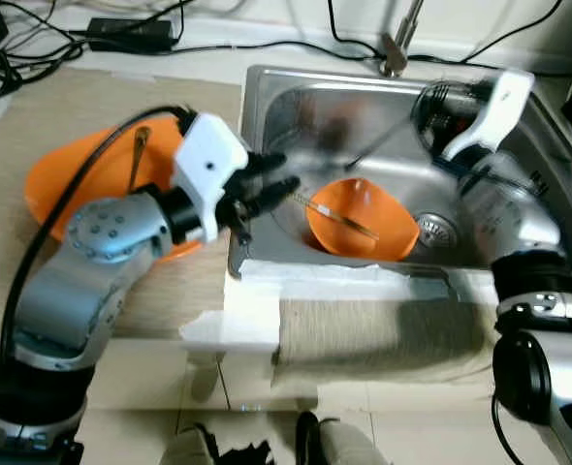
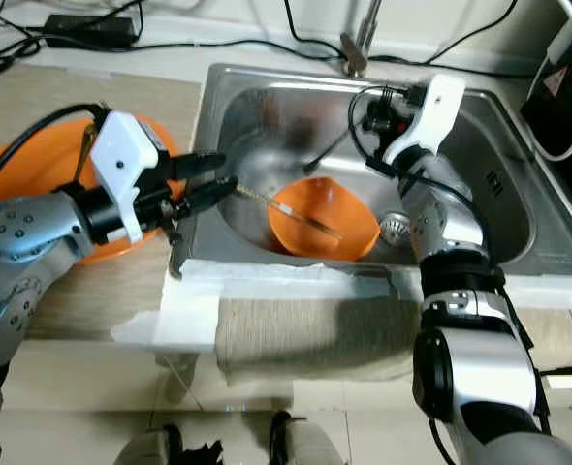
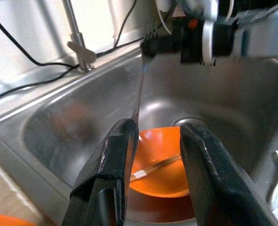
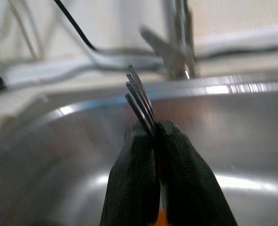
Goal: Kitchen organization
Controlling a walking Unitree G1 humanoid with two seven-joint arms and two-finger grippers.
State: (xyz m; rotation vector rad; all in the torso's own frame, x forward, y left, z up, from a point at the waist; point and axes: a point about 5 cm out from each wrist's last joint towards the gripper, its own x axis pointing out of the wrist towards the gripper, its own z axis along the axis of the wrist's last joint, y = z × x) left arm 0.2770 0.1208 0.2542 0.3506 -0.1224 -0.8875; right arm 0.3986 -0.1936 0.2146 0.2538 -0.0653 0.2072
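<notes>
In the brushed steel sink (image 2: pixel 499 184) sits a smooth orange bowl (image 2: pixel 325 221) with a thin metal utensil (image 2: pixel 291 212) lying across it. The right end effector (image 4: pixel 151 141) is pinched on a steel fork (image 4: pixel 140 101), tines upward, above the basin. The left end effector (image 3: pixel 155 155), fingers apart, hovers at the sink's left rim, beside a second orange bowl (image 1: pixel 82 184) holding a utensil on the woven-textured tabletop (image 1: pixel 34 116).

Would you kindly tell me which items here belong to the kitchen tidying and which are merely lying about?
Part of the job:
fork in the right pincer
orange bowl in the sink, with a utensil in it
orange bowl on the counter
left pincer, open

Lying about:
cables
tap
cloth
</notes>
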